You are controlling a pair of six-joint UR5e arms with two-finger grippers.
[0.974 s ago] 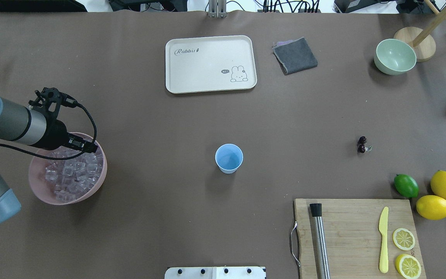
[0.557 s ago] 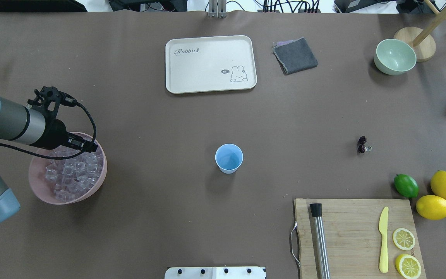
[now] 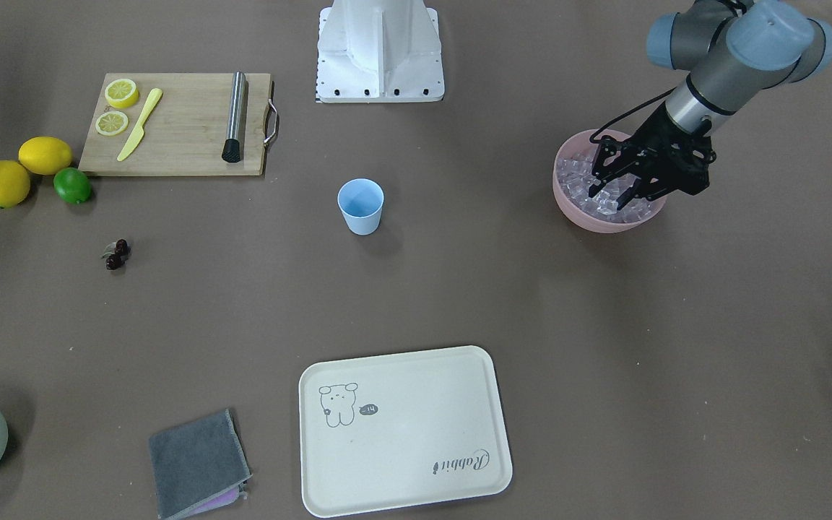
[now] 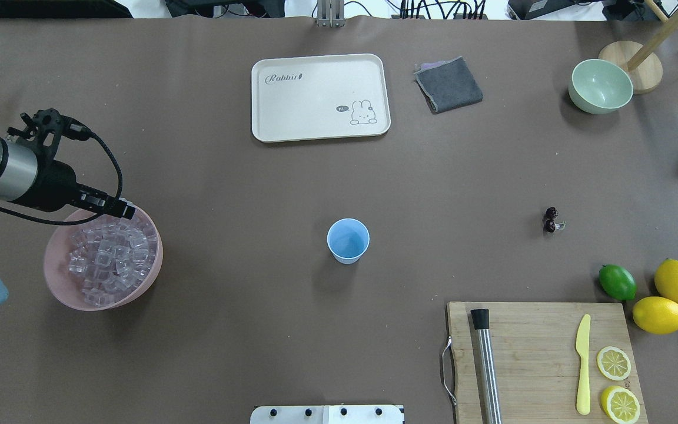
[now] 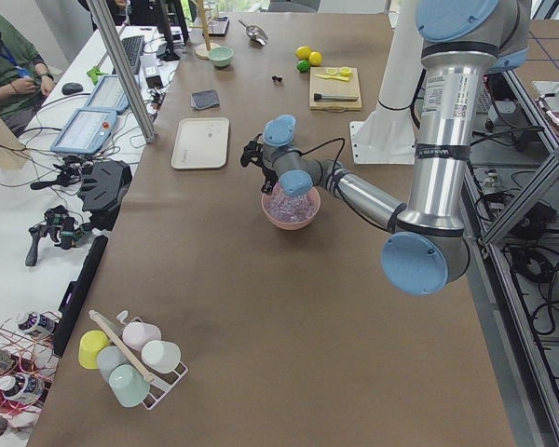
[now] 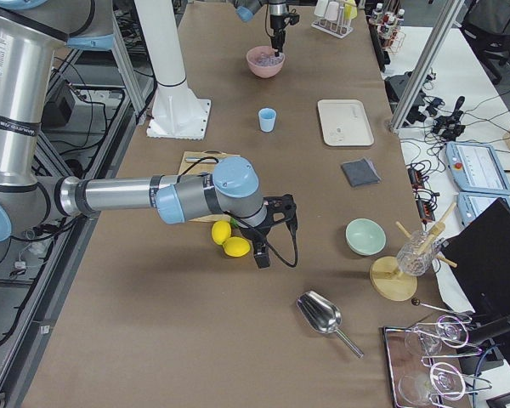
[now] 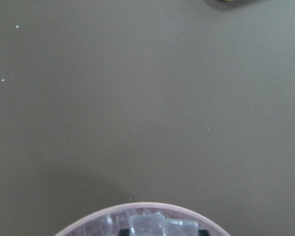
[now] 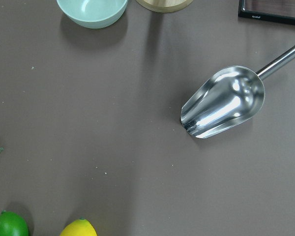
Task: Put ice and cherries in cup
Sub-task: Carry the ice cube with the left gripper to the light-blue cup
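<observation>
The light blue cup (image 4: 348,240) stands upright mid-table, also in the front view (image 3: 360,206). The ice (image 4: 106,259) fills the pink bowl (image 4: 48,268) at the left. My left gripper (image 3: 612,193) hangs over the ice (image 3: 576,177) with its fingers closed on ice cubes. In the left wrist view its dark fingertips (image 7: 123,232) flank ice cubes (image 7: 147,225) at the bottom edge. The cherries (image 4: 550,219) lie on the table to the right of the cup. My right gripper (image 6: 259,255) shows only in the exterior right view, near the lemons; I cannot tell its state.
A cream tray (image 4: 315,100), a grey cloth (image 4: 448,84) and a pale green bowl (image 4: 601,85) lie at the far side. A cutting board (image 4: 533,347) holds a muddler (image 4: 485,365) and knife (image 4: 583,365). A lime (image 4: 617,282) and lemons (image 4: 677,282) sit beside it. A metal scoop (image 8: 223,105) lies far right.
My left arm has risen a little, now over the pink bowl's far-left rim. The cup, cherries and ice bowl have not moved.
</observation>
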